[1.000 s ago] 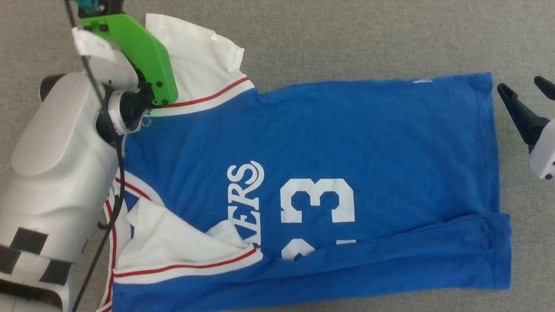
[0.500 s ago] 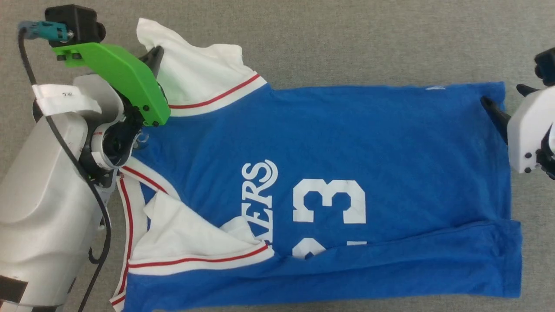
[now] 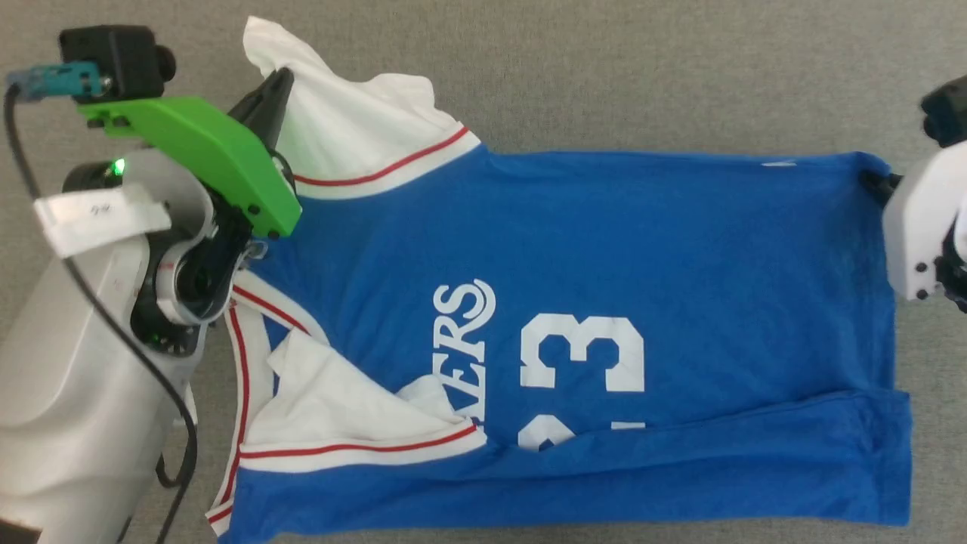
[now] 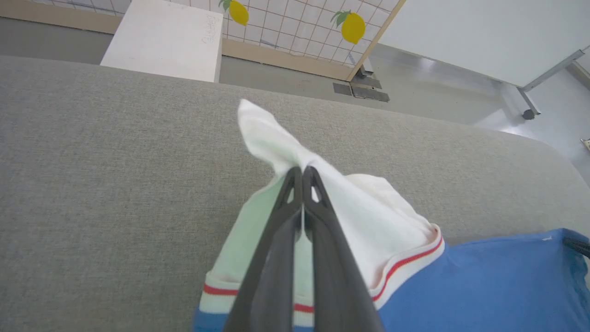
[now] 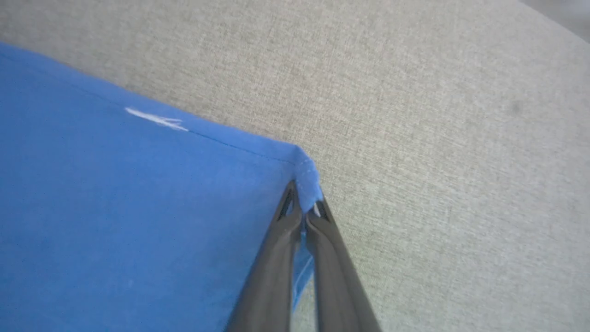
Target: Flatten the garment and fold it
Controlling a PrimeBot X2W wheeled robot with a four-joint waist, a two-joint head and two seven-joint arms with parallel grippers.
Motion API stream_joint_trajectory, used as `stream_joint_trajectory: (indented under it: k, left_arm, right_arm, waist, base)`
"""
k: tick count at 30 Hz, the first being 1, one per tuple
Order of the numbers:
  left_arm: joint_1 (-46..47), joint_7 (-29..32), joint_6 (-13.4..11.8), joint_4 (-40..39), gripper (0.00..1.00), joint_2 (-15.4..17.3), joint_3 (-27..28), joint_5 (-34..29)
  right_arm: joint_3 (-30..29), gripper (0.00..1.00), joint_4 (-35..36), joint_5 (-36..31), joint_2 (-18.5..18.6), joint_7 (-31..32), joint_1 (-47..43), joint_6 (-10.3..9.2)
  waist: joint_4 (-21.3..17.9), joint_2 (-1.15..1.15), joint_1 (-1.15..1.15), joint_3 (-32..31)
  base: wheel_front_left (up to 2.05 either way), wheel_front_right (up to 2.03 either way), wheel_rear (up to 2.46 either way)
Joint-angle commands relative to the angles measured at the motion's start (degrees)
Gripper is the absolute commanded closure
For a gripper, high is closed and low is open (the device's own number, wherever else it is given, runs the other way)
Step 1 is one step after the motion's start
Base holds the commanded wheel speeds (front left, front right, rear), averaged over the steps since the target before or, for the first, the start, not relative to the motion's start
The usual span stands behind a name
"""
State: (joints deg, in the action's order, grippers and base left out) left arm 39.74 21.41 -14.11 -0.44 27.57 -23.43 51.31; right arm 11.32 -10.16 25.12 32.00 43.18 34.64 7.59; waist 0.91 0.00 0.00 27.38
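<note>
Blue garment (image 3: 589, 249) lies spread on grey surface (image 3: 604, 68), lettering & "23" facing up, lower edge folded over. L gripper (image 3: 281, 75) pinches upper white sleeve (image 3: 355, 128), raised in a peak. R gripper (image 3: 876, 181) at top-right hem corner.

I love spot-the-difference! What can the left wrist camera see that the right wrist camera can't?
Left wrist view: the left gripper pinching a white sleeve, with lemon pictures and a white box beyond. Right wrist view: the right gripper pinching a blue corner. Both: the blue garment on a grey surface.
</note>
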Motion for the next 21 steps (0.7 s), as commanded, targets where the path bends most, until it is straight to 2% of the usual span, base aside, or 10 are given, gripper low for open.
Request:
stream_joint_trajectory:
  k: [1,5,11,21]
  left_arm:
    - [-1.7,-0.8,0.3,-1.0,1.00,0.4,0.7,0.6]
    - [-8.7,-1.8,0.1,-5.2,1.00,2.0,1.3,1.9]
    - [-19.9,-3.6,-0.7,-9.2,1.00,2.3,2.2,4.9]
    - [-38.0,-9.4,-1.9,-12.5,1.00,-0.1,4.6,10.1]
  right_arm:
    - [-0.8,1.00,0.2,0.5,0.3,-1.1,-1.2,-0.10]
    - [-4.5,1.00,2.4,1.4,-0.9,-4.7,-6.1,-0.10]
    - [-8.2,1.00,5.1,2.3,-2.9,-4.7,-15.1,-0.10]
    - [-13.3,1.00,8.2,1.3,-7.1,-2.2,-28.5,-0.10]
  waist:
    - [-0.1,0.00,0.00,-3.1]
    - [0.2,0.00,0.00,-8.8]
    - [0.9,0.00,0.00,-14.1]
    - [1.6,0.00,0.00,-18.7]
  base:
    - [0.00,0.00,0.00]
    - [0.00,0.00,0.00]
    - [0.00,0.00,0.00]
    - [0.00,0.00,0.00]
